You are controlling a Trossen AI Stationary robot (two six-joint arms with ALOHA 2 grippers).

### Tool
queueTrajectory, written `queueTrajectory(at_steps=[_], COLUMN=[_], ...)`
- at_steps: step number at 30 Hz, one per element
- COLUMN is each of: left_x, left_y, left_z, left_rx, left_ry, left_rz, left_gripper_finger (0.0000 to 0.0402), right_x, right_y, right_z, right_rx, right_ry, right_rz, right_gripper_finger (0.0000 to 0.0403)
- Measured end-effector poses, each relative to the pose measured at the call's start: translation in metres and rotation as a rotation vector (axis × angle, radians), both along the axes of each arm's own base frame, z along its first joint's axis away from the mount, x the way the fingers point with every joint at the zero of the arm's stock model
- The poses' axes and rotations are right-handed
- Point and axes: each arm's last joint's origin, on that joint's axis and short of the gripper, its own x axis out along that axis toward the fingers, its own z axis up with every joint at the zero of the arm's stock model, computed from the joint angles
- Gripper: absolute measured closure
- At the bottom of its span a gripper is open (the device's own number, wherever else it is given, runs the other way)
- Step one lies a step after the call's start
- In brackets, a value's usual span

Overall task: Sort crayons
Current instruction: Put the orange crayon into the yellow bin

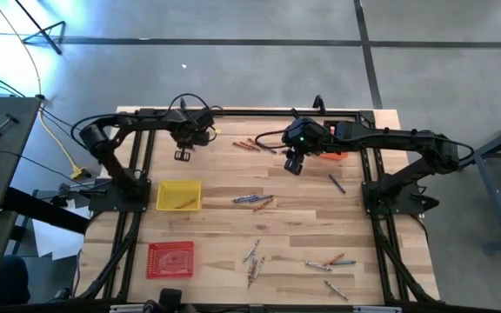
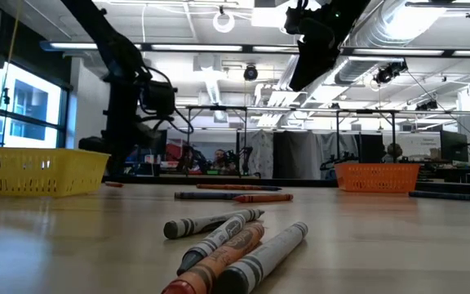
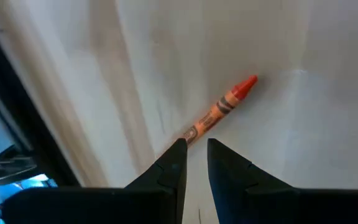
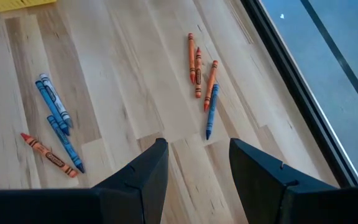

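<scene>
The left claw (image 3: pixel 192 155) is nearly closed, holding nothing, just above an orange crayon (image 3: pixel 219 110) on the counter (image 1: pixel 216 187). The right claw (image 4: pixel 194 165) is wide open, holding nothing, over the crayons (image 4: pixel 201 68) lying there.

Lab hall: exposed ceiling ducts (image 2: pixel 431 33)

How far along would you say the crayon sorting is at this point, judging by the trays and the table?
Early. The yellow tray holds one crayon; the red tray looks empty. The left gripper is just above an orange crayon; the right gripper hangs open. Scattered crayons remain on the table.
</scene>
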Motion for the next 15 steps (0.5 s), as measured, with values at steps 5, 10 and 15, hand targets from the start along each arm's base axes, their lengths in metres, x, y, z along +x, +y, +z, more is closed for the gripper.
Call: queueTrajectory(at_steps=[5, 10, 15], left_x=[0.002, 0.006, 0.006], left_y=[0.002, 0.005, 0.005], left_z=[-0.013, -0.021, -0.025], left_rx=[-0.020, -0.013, -0.033], left_ry=[0.042, 0.046, 0.055], left_rz=[-0.014, -0.019, -0.034], left_gripper_finger=[0.0351, 0.0351, 0.0351], right_x=[0.000, 0.000, 0.000], right_y=[0.000, 0.000, 0.000], right_z=[0.000, 0.000, 0.000], right_rx=[-0.005, -0.008, -0.007], right_ry=[0.003, 0.005, 0.011], right_rz=[0.007, 0.012, 0.012], right_gripper_finger=[0.0238, 0.0238, 0.0238])
